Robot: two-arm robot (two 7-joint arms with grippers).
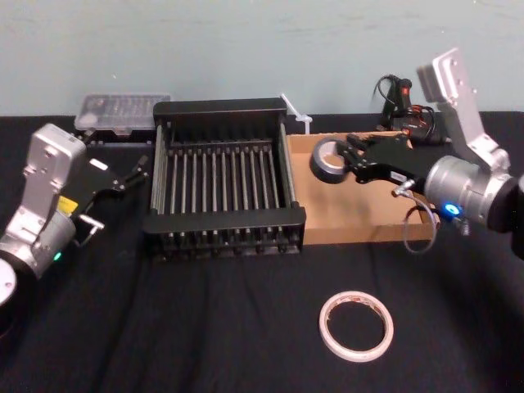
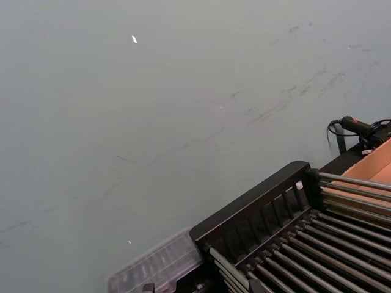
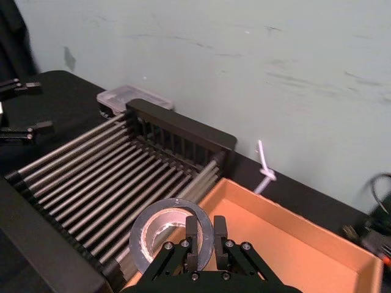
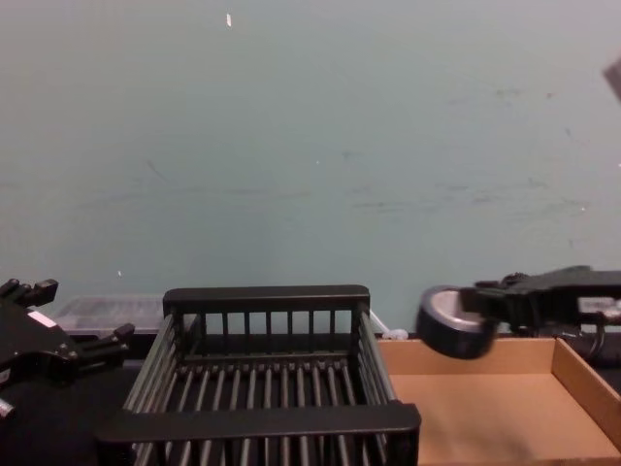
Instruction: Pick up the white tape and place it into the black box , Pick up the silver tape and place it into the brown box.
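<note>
Well, the right arm (image 1: 458,192) stretches level over the brown box (image 1: 360,214), jaws clamped on the silver tape (image 1: 329,162), aloft. Left arm (image 1: 49,190) sits beside the black box (image 1: 219,107), jaws apart; white tape (image 1: 356,327) lies on the surface (image 1: 205,327).

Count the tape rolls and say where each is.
2. The silver tape is held by the right gripper above the brown box; the white tape lies on the table.
</note>
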